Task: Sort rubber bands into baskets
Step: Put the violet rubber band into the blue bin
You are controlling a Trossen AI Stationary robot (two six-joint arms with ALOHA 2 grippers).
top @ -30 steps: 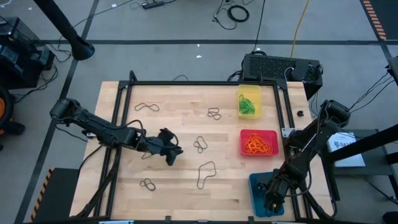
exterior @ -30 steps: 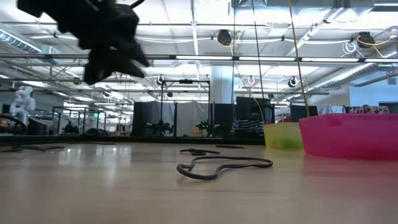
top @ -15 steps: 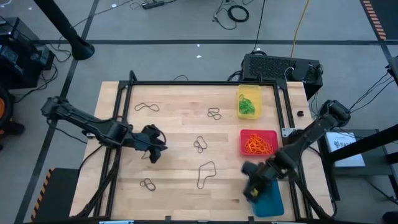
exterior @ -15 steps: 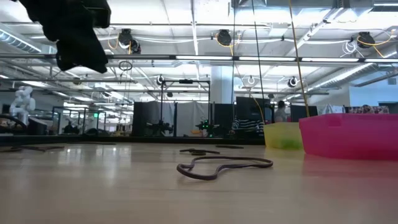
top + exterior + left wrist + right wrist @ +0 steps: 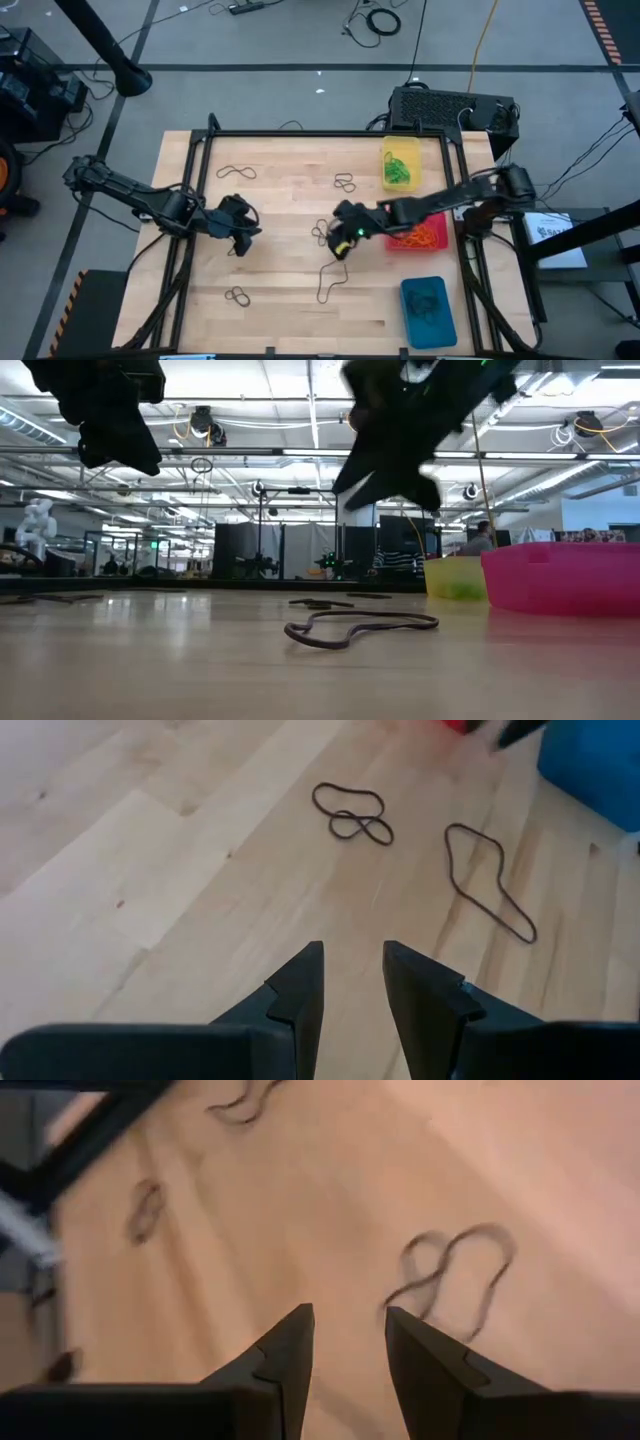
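Robotics laboratory in a large industrial hall. The low view shows exposed ceiling trusses [image 5: 300, 455] and further framed workstations [image 5: 260, 550] across the frame's middle; cables [image 5: 380, 20] cross the grey floor [image 5: 250, 40] at the high view's top.

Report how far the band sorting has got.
Done: green bands lie in the yellow basket, orange in the red basket, dark ones in the blue basket.

In hand: nothing. The right gripper hangs over the table's middle by a dark band, jaws open and empty; the left gripper hangs open too.

Left: several dark bands loose on the table.
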